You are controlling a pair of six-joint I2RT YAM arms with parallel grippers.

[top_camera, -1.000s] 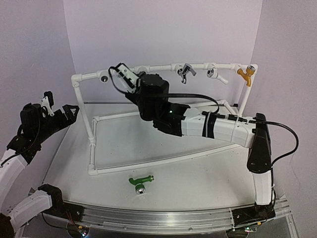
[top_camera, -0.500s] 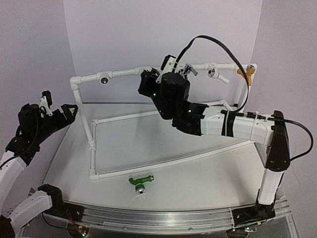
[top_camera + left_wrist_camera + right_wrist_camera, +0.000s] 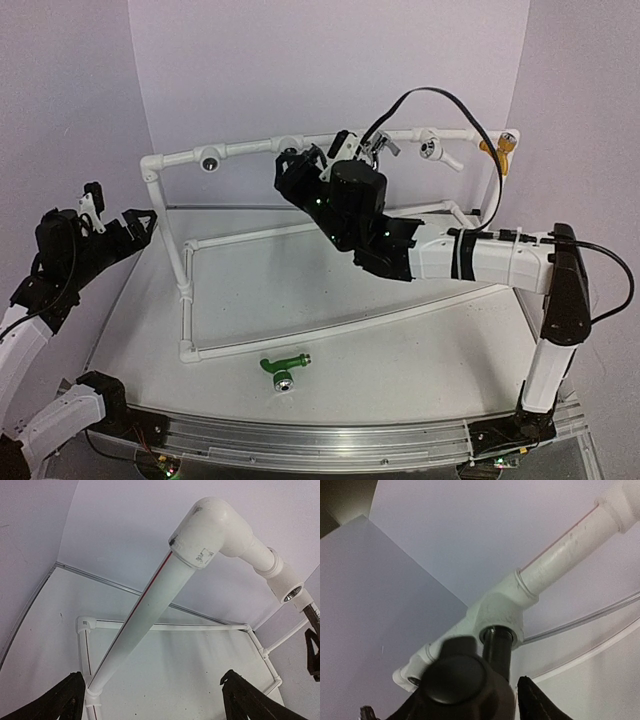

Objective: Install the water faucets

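Note:
The dark water faucet [image 3: 496, 656] stands with its stem in a white tee fitting [image 3: 501, 611] of the top rail. My right gripper [image 3: 445, 700] sits around its body, open. A thin gap shows between the right finger [image 3: 536, 700] and the faucet. In the top view the right gripper [image 3: 303, 168] is at the middle of the top rail and hides that faucet. The green water faucet [image 3: 283, 366] lies on the table near the front edge. My left gripper [image 3: 125, 212] hangs open and empty at the far left, facing the frame's corner post [image 3: 145, 615].
A white pipe frame [image 3: 187, 290] stands on the table. Its top rail carries a grey lever tap [image 3: 378, 146], a white tap [image 3: 436, 149] and an orange tap [image 3: 495, 150] on the right. An empty socket [image 3: 210, 160] sits on the left.
My right wrist has turned and shifted along the top rail, and its open jaws have come around the dark faucet. The left arm and the green faucet have not moved.

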